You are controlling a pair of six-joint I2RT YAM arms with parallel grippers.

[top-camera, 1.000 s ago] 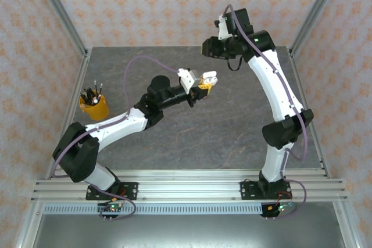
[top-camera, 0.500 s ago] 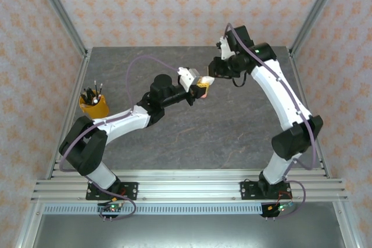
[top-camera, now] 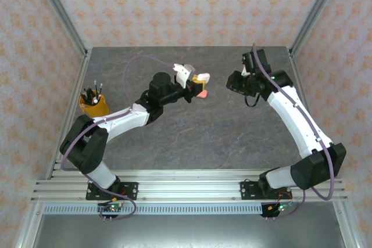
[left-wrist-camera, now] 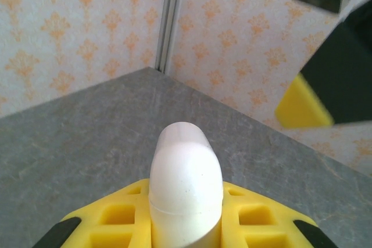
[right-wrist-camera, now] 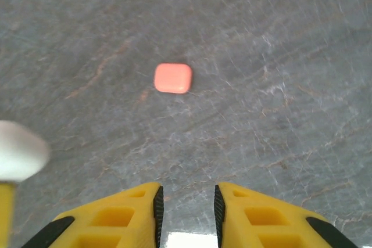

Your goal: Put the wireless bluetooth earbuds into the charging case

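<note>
Lab test cell — aluminium frame (top-camera: 60, 11), patterned wall panels (top-camera: 174, 4), mounting rail (top-camera: 186, 187).

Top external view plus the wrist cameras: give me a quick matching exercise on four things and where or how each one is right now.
Things:
1. white rounded plastic case
2. salmon-pink rounded-square case
3. yellow cup of pens
4. right gripper

States:
A. lying flat on the grey stone-look table, nothing touching it
B. clamped in the left gripper
C. jaws apart, nothing between them
D. standing by the table's left edge

Pairs: 1-B, 2-A, 3-D, 4-C
</note>
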